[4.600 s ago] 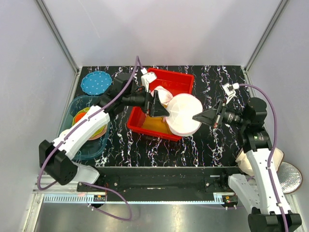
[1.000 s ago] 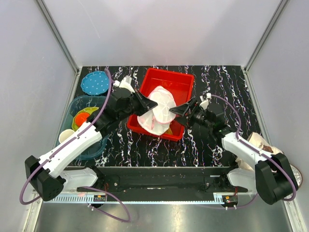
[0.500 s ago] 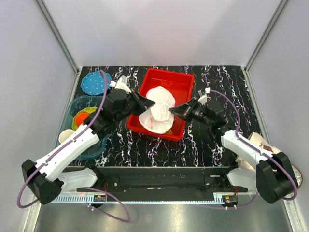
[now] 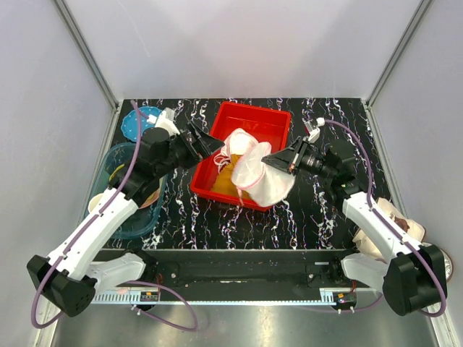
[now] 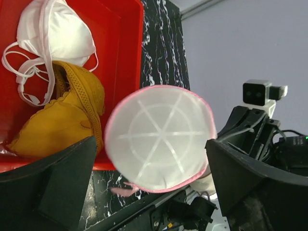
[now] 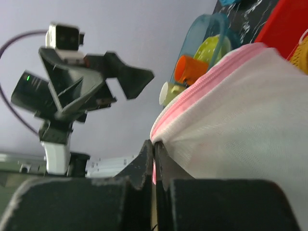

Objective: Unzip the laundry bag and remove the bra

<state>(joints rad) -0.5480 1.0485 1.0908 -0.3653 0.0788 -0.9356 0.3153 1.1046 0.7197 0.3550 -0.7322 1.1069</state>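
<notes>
A black marbled table (image 4: 311,217) is carrying a red bin (image 4: 269,121). The right gripper (image 4: 269,160) is pinching the pink zipper edge of the laundry bag (image 4: 266,184), which is hanging over the bin's near edge. The left gripper (image 4: 211,142) is hovering with its fingers spread. The bra (image 5: 53,31) is lying in the bin beside a mustard-yellow cloth (image 5: 57,120). I cannot tell how far the zipper is open.

The laundry bag (image 5: 161,137) is up in the air: a round white mesh disc rimmed in pink, with 6 pale seams fanning out from its centre. The right end effector (image 6: 154,147) is clamped on its pink zipper edge, and the pouch hangs over the near wall of the red bin (image 5: 120,29). The bra (image 5: 53,31) is out of the bag. It lies pale and soft inside the bin with a cup domed upward and thin straps looped loose beside it, just beyond the mustard cloth (image 5: 62,120).
</notes>
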